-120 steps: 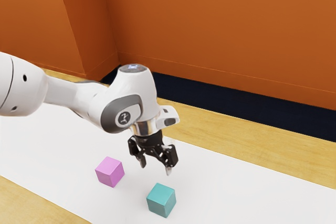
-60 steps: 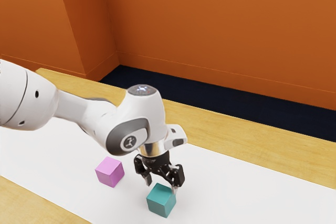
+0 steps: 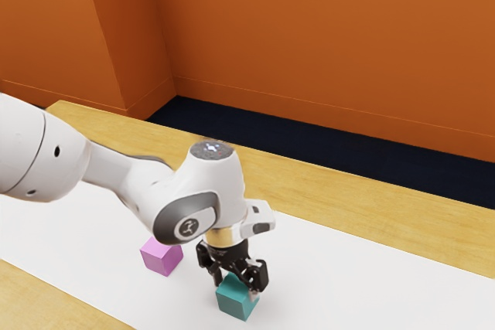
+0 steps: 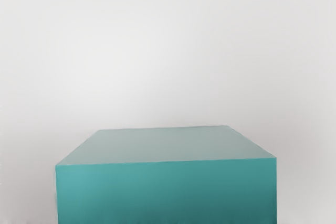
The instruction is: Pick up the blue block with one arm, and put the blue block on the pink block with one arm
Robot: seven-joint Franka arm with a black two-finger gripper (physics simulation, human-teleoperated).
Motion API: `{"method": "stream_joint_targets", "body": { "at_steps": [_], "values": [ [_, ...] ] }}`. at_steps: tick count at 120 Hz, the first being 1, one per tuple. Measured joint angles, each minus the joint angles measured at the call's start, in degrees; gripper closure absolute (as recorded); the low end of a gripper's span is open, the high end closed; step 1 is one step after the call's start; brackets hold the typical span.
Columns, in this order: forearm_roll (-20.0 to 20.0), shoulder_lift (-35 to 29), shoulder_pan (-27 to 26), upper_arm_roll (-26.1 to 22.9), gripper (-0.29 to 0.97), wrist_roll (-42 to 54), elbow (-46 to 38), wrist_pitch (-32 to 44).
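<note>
Now, in the exterior view, my black two-finger hand (image 3: 234,279) has come down over the last second from well above the white-covered worktop (image 3: 371,284) to the small blue-green cube (image 3: 237,304), which sits flat on the white surface at the lower edge. The fingers stand wide, about as far apart as they were higher up, and they reach down on either side of the cube's upper part; I judge them not yet closed on it. The small pink cube (image 3: 158,259) rests on the same surface, near the blue one toward the exterior view's left, partly hidden behind the arm's wrist; neither cube has shifted. In the wrist view the blue-green cube (image 4: 165,187) lies just under my hand, square to the camera, its top and one side face showing against bare white. So the descent looks finished and the alignment good; by my reading, closing the fingers comes next, then lift and carry across to pink.
</note>
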Motion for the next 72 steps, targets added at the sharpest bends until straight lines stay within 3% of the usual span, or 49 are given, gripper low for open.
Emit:
{"method": "stream_joint_targets", "body": {
  "at_steps": [72],
  "values": [
    [2.12, 2.61, -0.19, 0.05, 0.32, 1.48, 0.19, 2.61]
  ]
}}
